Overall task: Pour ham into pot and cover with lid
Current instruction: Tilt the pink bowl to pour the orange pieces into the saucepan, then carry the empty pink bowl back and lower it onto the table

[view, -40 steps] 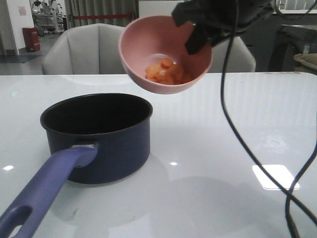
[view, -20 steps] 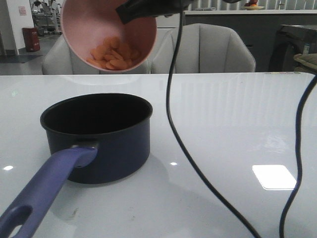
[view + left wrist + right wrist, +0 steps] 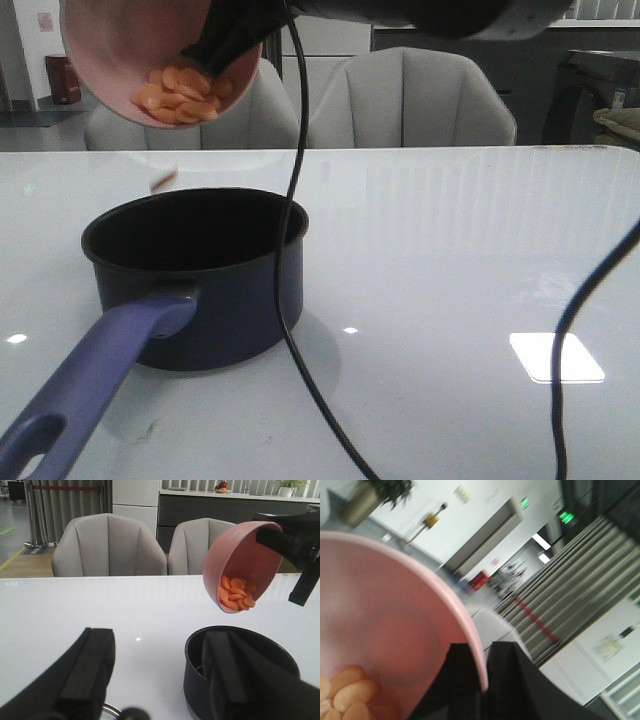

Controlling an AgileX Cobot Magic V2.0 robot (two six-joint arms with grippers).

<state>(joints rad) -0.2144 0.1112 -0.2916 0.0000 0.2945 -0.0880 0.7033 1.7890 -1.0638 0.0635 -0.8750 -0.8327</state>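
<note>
My right gripper (image 3: 222,45) is clamped on the rim of the pink bowl (image 3: 105,50), one finger inside the wall, one outside; the right wrist view shows the rim pinched between the two black fingers (image 3: 465,680). The bowl is tipped steeply, its mouth turned down toward the pot (image 3: 195,275).

The ham (image 3: 180,95) is heaped against the low edge of the bowl, thin orange rounds overlapping. One slice (image 3: 163,181) is in the air, blurred, just above the pot's far rim on its left side.

The pot stands upright on the white table (image 3: 450,300), black inside; I cannot tell whether any slices lie within. Its blue-purple handle (image 3: 85,390) runs toward the front camera and to the left, oval hole at the end. A black cable (image 3: 290,260) hangs from my right arm across the front of the pot.

My left gripper (image 3: 160,670) hovers high, jaws apart, nothing between them; the pot sits just beyond one finger. A steel-rimmed edge (image 3: 112,711) shows under it, too little to name.
</note>
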